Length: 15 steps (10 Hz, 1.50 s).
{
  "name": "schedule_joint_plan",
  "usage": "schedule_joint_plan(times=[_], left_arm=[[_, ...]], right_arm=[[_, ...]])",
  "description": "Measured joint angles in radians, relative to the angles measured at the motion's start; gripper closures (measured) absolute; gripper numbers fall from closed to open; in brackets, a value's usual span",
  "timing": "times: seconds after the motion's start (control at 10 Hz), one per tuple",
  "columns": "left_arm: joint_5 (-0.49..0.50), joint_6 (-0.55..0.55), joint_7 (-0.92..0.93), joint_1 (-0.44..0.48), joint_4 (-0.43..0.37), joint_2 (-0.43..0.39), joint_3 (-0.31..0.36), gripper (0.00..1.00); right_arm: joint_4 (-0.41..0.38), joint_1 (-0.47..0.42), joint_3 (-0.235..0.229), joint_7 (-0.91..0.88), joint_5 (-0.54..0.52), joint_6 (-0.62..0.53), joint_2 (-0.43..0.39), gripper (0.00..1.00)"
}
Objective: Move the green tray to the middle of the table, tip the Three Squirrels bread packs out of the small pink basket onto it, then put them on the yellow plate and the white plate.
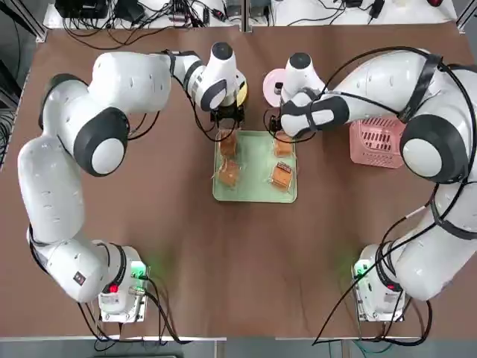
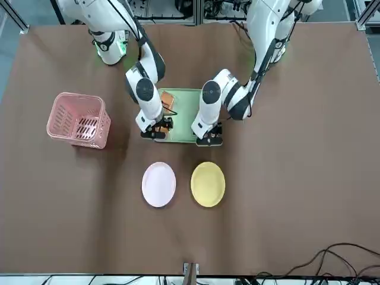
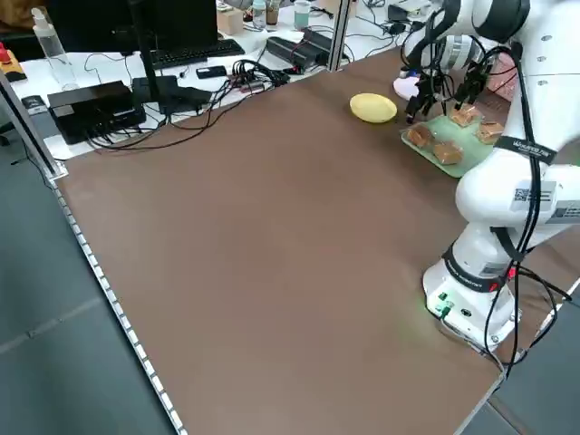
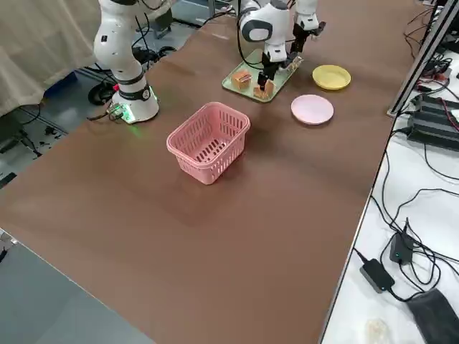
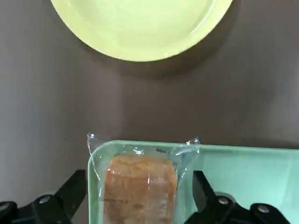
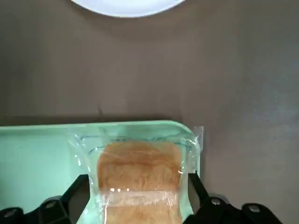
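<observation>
So you've got the green tray (image 1: 255, 168) parked mid-table and the pink basket (image 1: 378, 142) sitting empty off to the robot's right of the tray, so the move and the tipping look done. All 4 bread packs (image 1: 229, 174) are on the tray. The yellow plate (image 2: 208, 184) and white plate (image 2: 158, 184) just past the tray's far edge have nothing on them yet.

The left gripper (image 5: 140, 198) has its fingers spread either side of a pack at the tray's far corner, not squeezing it as far as I can tell. Same deal with the right gripper (image 6: 135, 196) at the other far corner. All the plating is left, I'd say.
</observation>
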Motion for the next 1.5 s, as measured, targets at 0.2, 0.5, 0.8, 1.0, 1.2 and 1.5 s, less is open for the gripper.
schedule_joint_plan(times=[0.2, 0.5, 0.8, 1.0, 1.2, 1.5], left_arm=[[0.001, 0.059, 0.000, -0.014, -0.044, 0.001, 0.000, 0.00], [0.037, 0.110, 0.001, -0.018, -0.078, 0.006, 0.000, 0.00], [0.082, 0.154, 0.001, -0.014, -0.083, 0.036, 0.003, 0.00], [0.082, 0.156, 0.002, -0.013, -0.083, 0.039, 0.004, 0.03], [0.082, 0.158, 0.001, -0.013, -0.081, 0.038, 0.004, 0.28], [0.082, 0.120, 0.001, -0.006, -0.065, 0.032, 0.005, 0.42]], right_arm=[[-0.037, 0.005, 0.000, 0.001, 0.000, 0.058, 0.000, 0.06], [-0.039, 0.017, 0.000, 0.002, 0.000, 0.079, 0.000, 0.10], [-0.040, 0.022, 0.000, 0.005, 0.000, 0.084, -0.002, 0.34], [-0.040, 0.023, 0.000, 0.008, 0.000, 0.073, -0.013, 0.46], [-0.034, 0.022, -0.003, 0.014, 0.000, 0.064, -0.022, 0.51], [0.066, 0.006, -0.020, 0.024, 0.000, 0.009, -0.040, 0.51]])
